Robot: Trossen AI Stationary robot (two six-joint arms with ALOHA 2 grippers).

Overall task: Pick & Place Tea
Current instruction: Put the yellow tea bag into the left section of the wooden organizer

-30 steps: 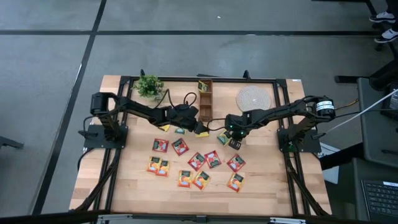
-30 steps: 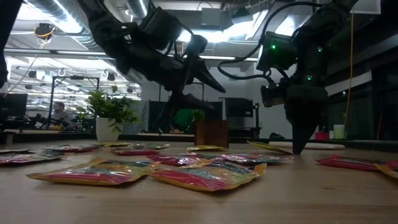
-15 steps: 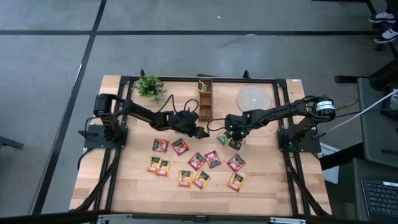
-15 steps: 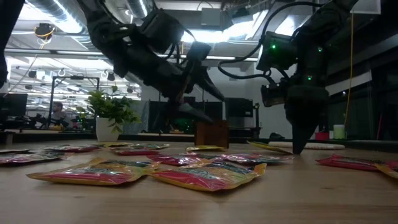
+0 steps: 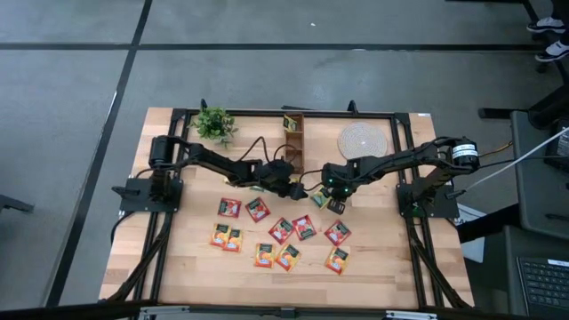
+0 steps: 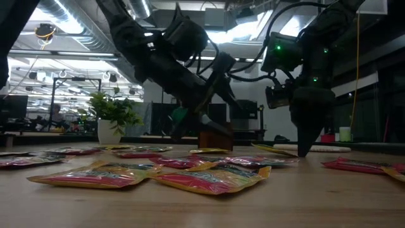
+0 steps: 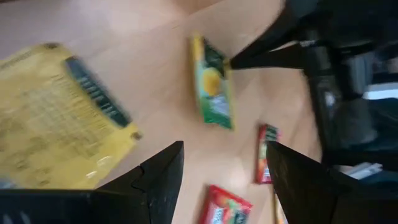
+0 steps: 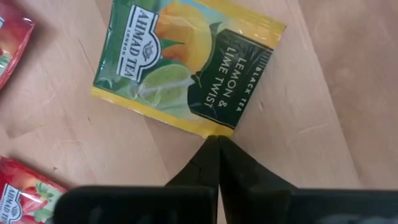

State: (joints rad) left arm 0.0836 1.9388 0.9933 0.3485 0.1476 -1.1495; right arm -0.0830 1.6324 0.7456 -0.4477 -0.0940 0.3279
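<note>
A: Starting at the front edge of the tabletop (image 5: 373, 267), what's left?

B: Most of it. The tea sachets (image 5: 281, 233) lie loose in a scatter between the front edge and the middle, red and orange ones, about 10 that I can count from above, none stacked or sorted. In my judgement the job is at an early stage.

A: And the arms?

B: Both reach in to the middle. The right end effector (image 8: 216, 163) is closed, its 2 fingers pressed into 1 dark point whose tip touches the edge of a green-and-yellow sachet (image 8: 186, 67) printed "Lemon & Lime Twist". It holds nothing. The left end effector (image 7: 221, 171) stands open and empty, hovering to the left of that same sachet, with a yellow sachet (image 7: 59, 118) lying close by on the wood.

A: How would they handle?

B: Flat, square, thin foil-like packets, glossy and slightly puffed, with crimped edges. Flat on smooth pale planks, they look hard to get fingers under.

A: Toward the back edge?

B: A small dark wooden box (image 5: 293, 140) with 1 yellow sachet (image 5: 290, 123) standing in its far compartment, so at least 1 seems placed. A round woven mat (image 5: 361, 140) lies toward the back right corner, a little potted plant (image 5: 214, 123) toward the back left.
</note>
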